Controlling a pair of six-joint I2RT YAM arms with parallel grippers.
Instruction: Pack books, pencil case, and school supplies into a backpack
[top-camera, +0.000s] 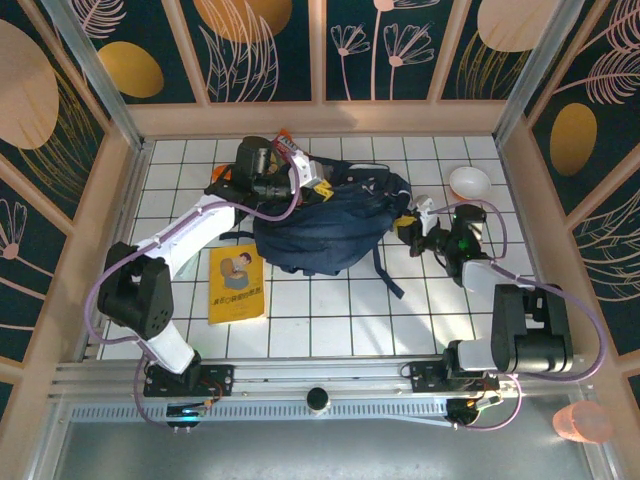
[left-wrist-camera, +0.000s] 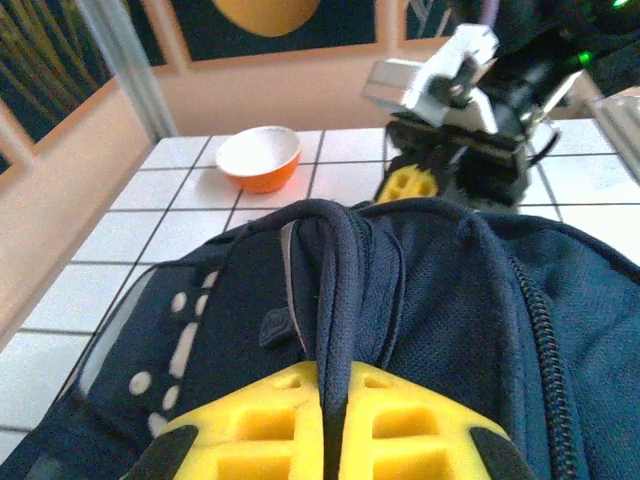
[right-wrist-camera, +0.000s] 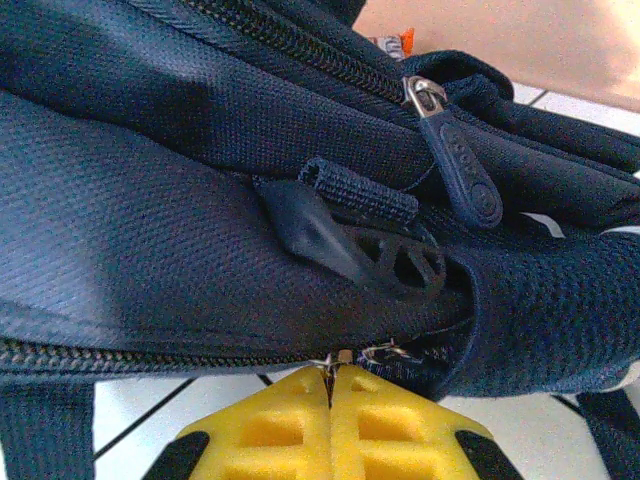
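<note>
At the backpack's right end, the right gripper (right-wrist-camera: 331, 385) has its yellow fingers pressed together. The tips meet right on the zip (right-wrist-camera: 150, 352), where a small metal tab (right-wrist-camera: 347, 355) pokes out. I judge they are pinching that tab, though the hold itself is mostly hidden between the pads. From the tips the zip runs away to the left in this wrist view, under the bulging navy fabric. Any pull to open it would therefore have to follow that seam rather than lift away from it. Seen from above, the backpack (top-camera: 330, 235) lies with its long axis across the table (top-camera: 300, 310), wholly to the left of this gripper. Near the middle of the bag's back edge, the left gripper (left-wrist-camera: 326, 395) is clamped on a raised fold of the navy fabric. That fold runs straight out from between its fingers over the top of the bag, so the two grippers face each other along the bag's length. The yellow book (top-camera: 237, 285) lies flat on the tiles just in front of the bag's left part. Its long side points away from the arm bases; it is close to the left arm and well apart from the right gripper. The bag looks closed, so nothing can be packed yet.
</note>
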